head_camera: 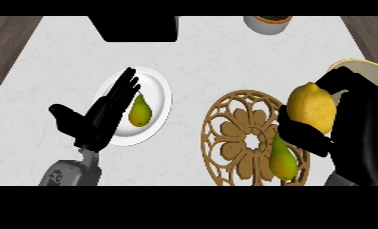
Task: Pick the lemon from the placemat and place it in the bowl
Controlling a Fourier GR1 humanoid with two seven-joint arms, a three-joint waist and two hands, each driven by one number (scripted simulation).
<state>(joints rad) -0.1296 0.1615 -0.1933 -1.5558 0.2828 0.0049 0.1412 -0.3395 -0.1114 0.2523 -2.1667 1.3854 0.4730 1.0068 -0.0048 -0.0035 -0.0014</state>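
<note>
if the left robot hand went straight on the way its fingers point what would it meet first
Probably the round white plate beyond the left robot hand, whose straight fingers already overlap its rim beside the green-yellow pear; height above it is unclear.

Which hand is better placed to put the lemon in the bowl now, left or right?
The right hand. It already holds the lemon, lifted above the placemat, and the bowl sits just behind it at the right edge. The left hand rests open over the plate, far from both.
</note>
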